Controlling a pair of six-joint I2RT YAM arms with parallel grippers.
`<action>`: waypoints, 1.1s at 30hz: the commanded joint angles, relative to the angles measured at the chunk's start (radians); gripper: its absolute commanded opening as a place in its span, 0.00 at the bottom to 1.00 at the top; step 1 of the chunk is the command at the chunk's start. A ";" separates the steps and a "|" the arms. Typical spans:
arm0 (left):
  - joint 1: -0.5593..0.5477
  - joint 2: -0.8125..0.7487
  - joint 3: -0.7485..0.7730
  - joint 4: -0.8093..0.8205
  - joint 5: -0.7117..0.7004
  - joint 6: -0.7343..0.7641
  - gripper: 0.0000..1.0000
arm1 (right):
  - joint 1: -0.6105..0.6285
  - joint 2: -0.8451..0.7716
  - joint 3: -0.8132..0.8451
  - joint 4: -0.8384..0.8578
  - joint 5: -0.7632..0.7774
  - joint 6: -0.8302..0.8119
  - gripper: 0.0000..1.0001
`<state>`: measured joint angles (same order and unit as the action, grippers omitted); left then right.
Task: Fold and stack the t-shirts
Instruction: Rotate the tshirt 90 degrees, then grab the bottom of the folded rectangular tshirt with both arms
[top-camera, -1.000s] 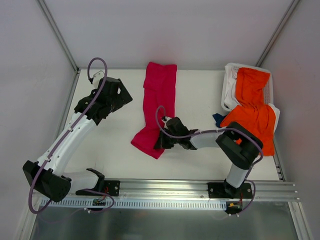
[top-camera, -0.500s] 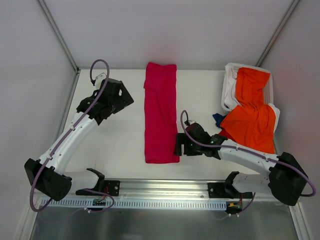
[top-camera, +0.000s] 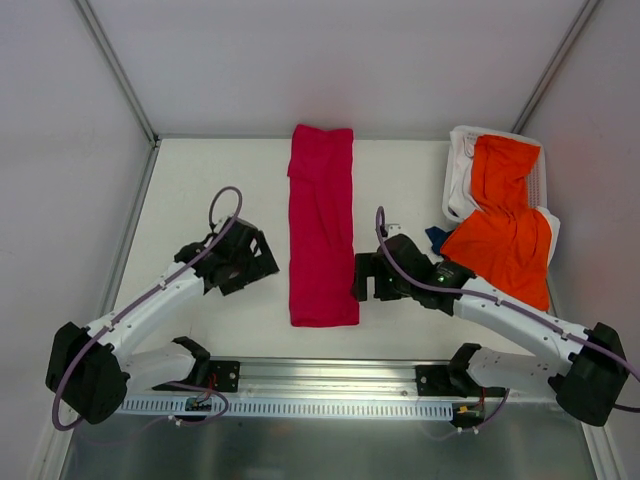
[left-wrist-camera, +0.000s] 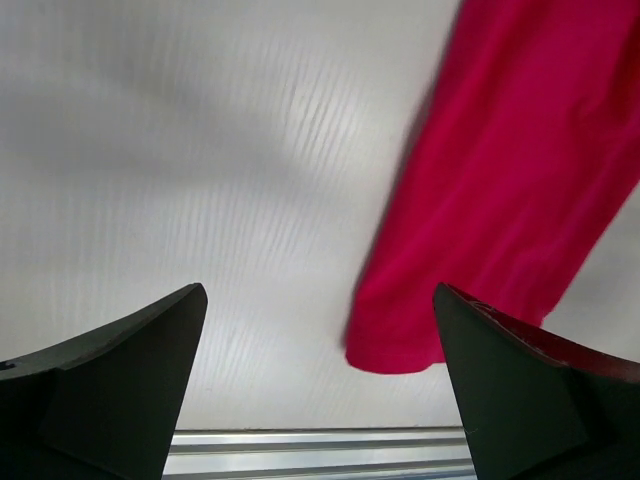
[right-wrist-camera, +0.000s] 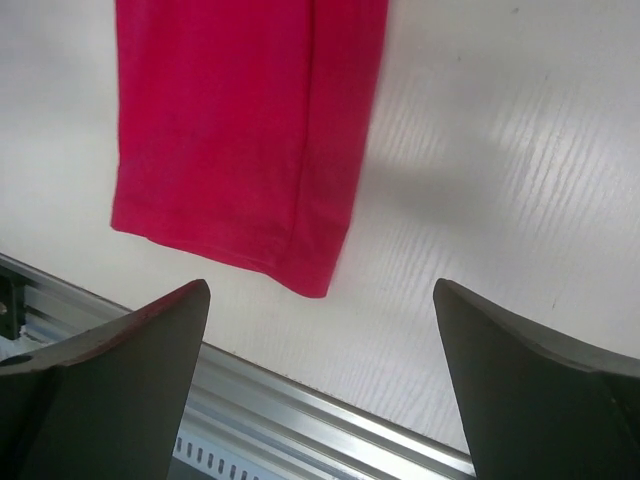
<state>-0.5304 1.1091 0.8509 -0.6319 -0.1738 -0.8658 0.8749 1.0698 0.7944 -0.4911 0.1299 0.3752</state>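
The crimson t-shirt (top-camera: 321, 225) lies flat as a long narrow strip running from the far edge of the table toward the near rail. Its near end also shows in the left wrist view (left-wrist-camera: 520, 180) and the right wrist view (right-wrist-camera: 240, 130). The orange t-shirt (top-camera: 505, 225) is draped, crumpled, over a basket at the right. My left gripper (top-camera: 268, 264) hovers open just left of the strip's lower part, nothing between its fingers (left-wrist-camera: 110, 390). My right gripper (top-camera: 360, 278) stands open just right of the strip's near end, also holding nothing (right-wrist-camera: 320, 380).
A white basket (top-camera: 458, 165) sits at the far right under the orange cloth, with a bit of blue cloth (top-camera: 435, 238) beside it. A metal rail (top-camera: 330, 375) runs along the near table edge (right-wrist-camera: 330, 420). Enclosure walls stand on both sides and at the back.
The right gripper let go of the crimson shirt's near end, which now lies straight, and drew back to the right, open. The left arm came lower and toward the near rail, beside the strip.
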 joint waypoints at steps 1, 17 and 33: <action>-0.048 -0.072 -0.172 0.079 0.126 -0.088 0.99 | -0.001 0.024 -0.044 0.003 0.001 0.005 1.00; -0.097 0.075 -0.411 0.592 0.266 -0.197 0.99 | -0.001 0.170 -0.242 0.336 -0.107 0.097 0.85; -0.181 0.232 -0.417 0.713 0.333 -0.283 0.94 | -0.001 0.167 -0.228 0.307 -0.093 0.093 0.82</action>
<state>-0.6952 1.3327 0.4755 0.1764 0.1570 -1.1419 0.8749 1.2686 0.5621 -0.1387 0.0383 0.4557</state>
